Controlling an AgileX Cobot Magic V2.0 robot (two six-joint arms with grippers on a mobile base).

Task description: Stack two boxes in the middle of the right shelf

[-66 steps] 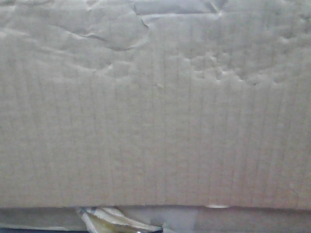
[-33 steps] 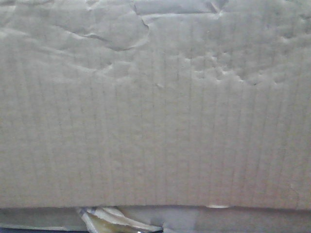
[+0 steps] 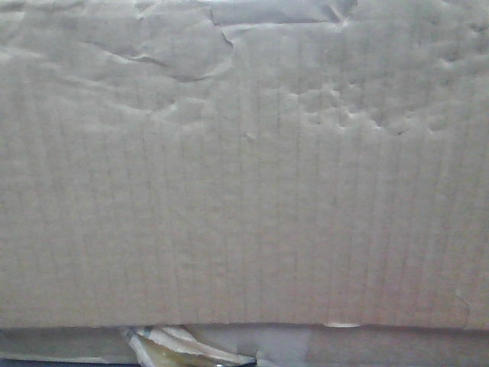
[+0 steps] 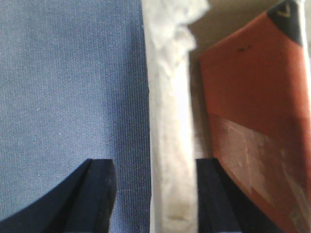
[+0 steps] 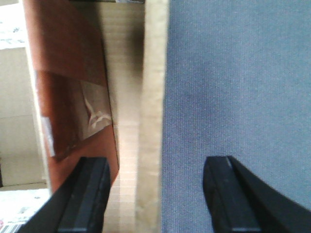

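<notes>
Box [image 4: 171, 97] wall between fingers of left tool [image 4: 153, 165], right tool [image 5: 156, 162].

Blue cloth surface [image 4: 73, 82] (cardboard box [image 4: 172, 145] touching)

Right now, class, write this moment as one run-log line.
front view: box fills frame | left jaws: apart, astride box wall | right jaws: apart, astride box edge | shelf: not in view

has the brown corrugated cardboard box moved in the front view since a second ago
No. The cardboard box has its lower edge at the same place above the crumpled clear tape.
</notes>
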